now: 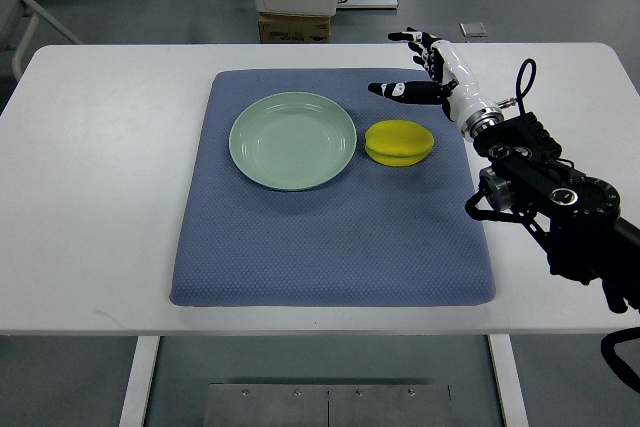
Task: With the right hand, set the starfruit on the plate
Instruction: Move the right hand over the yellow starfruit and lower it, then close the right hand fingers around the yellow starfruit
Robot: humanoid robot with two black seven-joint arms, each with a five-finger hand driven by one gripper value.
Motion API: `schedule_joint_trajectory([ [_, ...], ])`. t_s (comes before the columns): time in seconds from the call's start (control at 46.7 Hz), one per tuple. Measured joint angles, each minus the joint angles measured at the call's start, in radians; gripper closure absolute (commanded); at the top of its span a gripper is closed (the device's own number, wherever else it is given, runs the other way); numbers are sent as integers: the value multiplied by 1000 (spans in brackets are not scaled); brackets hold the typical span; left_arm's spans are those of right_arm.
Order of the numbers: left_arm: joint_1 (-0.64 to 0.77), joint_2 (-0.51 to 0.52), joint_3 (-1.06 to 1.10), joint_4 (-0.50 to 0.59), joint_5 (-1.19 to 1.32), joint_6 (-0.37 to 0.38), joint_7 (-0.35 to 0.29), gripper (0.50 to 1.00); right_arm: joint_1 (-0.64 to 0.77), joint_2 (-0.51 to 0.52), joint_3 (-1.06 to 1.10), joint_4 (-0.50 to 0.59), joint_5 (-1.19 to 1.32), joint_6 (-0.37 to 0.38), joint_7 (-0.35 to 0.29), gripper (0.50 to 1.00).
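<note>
One ridged yellow starfruit (pixel 399 142), round green plate (pixel 292 140), textured blue mat (pixel 330 237)

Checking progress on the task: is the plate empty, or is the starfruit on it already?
Empty. The plate shows only bare green; the starfruit lies on the mat beside it.

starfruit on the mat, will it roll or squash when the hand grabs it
The starfruit lies low and wide on the blue mat, so it probably won't roll far. Its ridged sides should give the right hand something to catch on. Its skin looks smooth and glossy, so it may slip; firmness can't be judged from here.
</note>
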Motion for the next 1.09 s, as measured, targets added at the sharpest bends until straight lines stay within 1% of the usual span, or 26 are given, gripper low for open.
schedule_joint_trajectory([
  [0.171, 0, 0, 0, 0, 0, 0, 0, 500, 0, -31, -44, 40, -23, 2, 5, 500],
  [0.343, 0, 0, -1, 0, 0, 0, 0, 500, 9, -64, -127, 49, -105, 27, 49, 500],
  [0.514, 0, 0, 0, 0, 0, 0, 0, 500, 33, -93, -218, 49, -151, 29, 75, 500],
  [0.835, 0, 0, -1, 0, 0, 0, 0, 500, 58, -95, -332, 45, -222, 27, 90, 500],
  [1.092, 0, 0, 0, 0, 0, 0, 0, 500, 60, -94, -370, 34, -242, 24, 91, 500],
])
